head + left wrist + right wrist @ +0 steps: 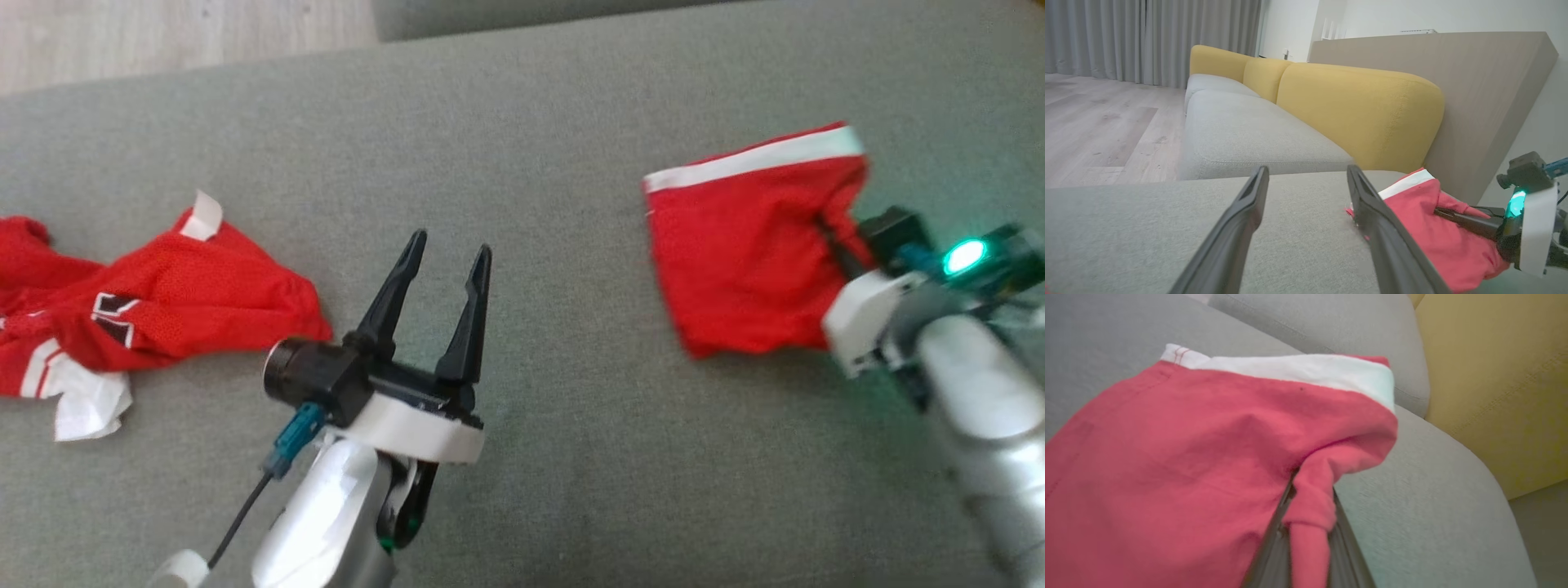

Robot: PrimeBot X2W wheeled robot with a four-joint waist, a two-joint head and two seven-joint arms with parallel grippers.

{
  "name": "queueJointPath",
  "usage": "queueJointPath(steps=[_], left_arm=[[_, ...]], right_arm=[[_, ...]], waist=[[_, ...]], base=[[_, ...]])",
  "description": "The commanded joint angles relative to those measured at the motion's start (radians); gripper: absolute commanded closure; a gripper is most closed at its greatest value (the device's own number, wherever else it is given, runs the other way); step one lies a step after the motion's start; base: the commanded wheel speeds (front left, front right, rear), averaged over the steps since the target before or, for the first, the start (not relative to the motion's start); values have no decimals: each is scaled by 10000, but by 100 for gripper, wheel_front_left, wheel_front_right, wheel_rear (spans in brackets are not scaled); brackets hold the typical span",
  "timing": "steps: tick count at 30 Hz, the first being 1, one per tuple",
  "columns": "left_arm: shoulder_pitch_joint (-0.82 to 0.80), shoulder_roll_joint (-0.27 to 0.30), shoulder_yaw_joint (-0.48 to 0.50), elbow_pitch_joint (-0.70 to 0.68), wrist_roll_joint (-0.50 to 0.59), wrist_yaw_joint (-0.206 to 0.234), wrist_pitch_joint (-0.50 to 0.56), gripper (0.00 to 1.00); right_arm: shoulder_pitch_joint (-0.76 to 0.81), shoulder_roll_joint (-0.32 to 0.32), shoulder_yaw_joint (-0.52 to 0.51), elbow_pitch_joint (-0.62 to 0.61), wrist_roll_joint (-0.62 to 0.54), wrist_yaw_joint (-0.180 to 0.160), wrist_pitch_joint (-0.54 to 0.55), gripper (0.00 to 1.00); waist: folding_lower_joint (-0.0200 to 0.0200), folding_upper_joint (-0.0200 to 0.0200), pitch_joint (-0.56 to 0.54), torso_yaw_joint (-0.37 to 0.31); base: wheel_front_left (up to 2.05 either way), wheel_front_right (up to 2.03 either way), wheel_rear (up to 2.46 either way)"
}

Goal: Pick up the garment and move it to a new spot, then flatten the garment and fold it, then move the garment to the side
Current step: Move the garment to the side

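Note:
The garment (743, 253) is red cloth with a white band along its far edge, lying folded on the grey sofa seat (531, 139) at the right. My right gripper (831, 233) is shut on its right edge, and a pinch of red cloth bunches between the fingers (1286, 539). The same grip shows in the left wrist view, where the right gripper (1443, 212) bites into the garment (1437, 241). Over the middle of the seat my left gripper (447, 253) hovers open and holds nothing, well left of the garment.
A second red jersey (155, 310) with white trim lies crumpled at the left of the seat. Yellow backrests (1355, 110) and a tall wooden panel (1474, 81) stand beyond the garment. Wooden floor (163, 33) lies past the seat's far left edge.

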Motion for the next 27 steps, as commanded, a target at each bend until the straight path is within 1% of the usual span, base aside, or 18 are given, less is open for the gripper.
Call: queueJointPath(steps=[1, 7, 10, 13, 14, 18, 23, 27], left_arm=[[-515, 72, 203, -376, -73, 74, -80, 0], [-875, 72, 38, -506, -60, 50, -80, 0], [-1032, 72, 15, -522, -60, 12, -80, 0], [-1162, 72, 57, -536, -47, -17, -80, 0], [-1162, 72, 57, -536, -47, -17, -80, 0], [-1286, 72, 150, -533, -18, -64, -80, 0], [-1389, 72, 270, -516, 12, -128, -80, 0], [-1413, 72, 332, -512, 13, -158, -80, 0]], right_arm=[[-431, -463, 381, -398, 258, -7, 64, 100], [-866, -2313, 1402, -570, 1219, -7, 383, 100], [-1063, -3124, 1598, -494, 1515, -7, 454, 100], [-1258, -3701, 1517, -310, 1751, -7, 525, 100], [-1258, -3701, 1517, -310, 1751, -7, 525, 100], [-1432, -4150, 1296, -45, 1822, -7, 615, 100], [-1523, -4428, 901, 338, 1638, -7, 735, 100], [-1513, -4338, 530, 533, 1617, -7, 727, 100]], waist=[[0, 0, 232, -57], [0, 0, 862, 63], [0, 0, 1137, 203], [0, 0, 1386, 345], [0, 0, 1386, 345], [0, 0, 1631, 514], [0, 0, 1805, 673], [0, 0, 1837, 734]], base=[[0, 0, 0], [0, 0, 0], [0, 0, 0], [0, 0, 0], [0, 0, 0], [0, 0, 0], [0, 0, 0], [0, 0, 0]])
